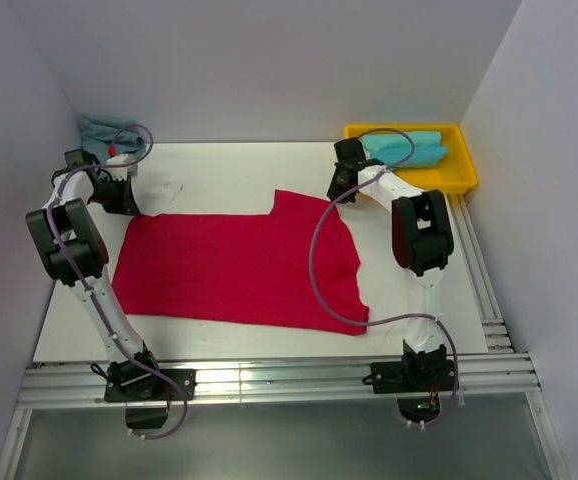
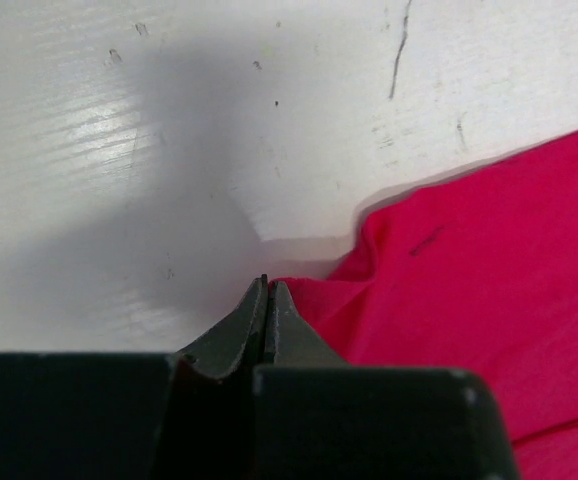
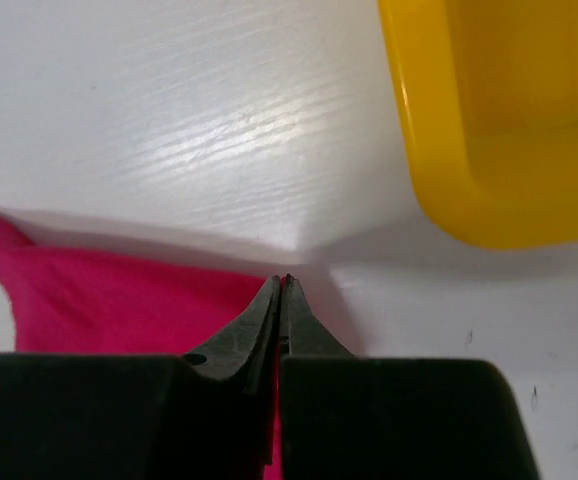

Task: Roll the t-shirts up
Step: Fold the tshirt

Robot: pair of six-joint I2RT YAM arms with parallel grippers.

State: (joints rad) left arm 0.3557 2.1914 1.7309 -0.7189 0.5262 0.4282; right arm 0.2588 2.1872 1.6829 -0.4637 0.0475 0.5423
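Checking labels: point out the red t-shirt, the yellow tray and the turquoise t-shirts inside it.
red t-shirt (image 1: pixel 234 265), top external view, middle of its body.
yellow tray (image 1: pixel 447 180), top external view, near wall.
turquoise t-shirts (image 1: pixel 419 148), top external view, upper fabric.

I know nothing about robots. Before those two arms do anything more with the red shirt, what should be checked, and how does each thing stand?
1. The left tool is shut on the red t-shirt at its far left corner: ok.
2. The right tool is shut on the shirt's far right edge: ok.
3. Shirt lying spread flat: ok.
4. The yellow tray is apart from the right tool: ok.
5. Both cloth layers pinched: cannot tell.
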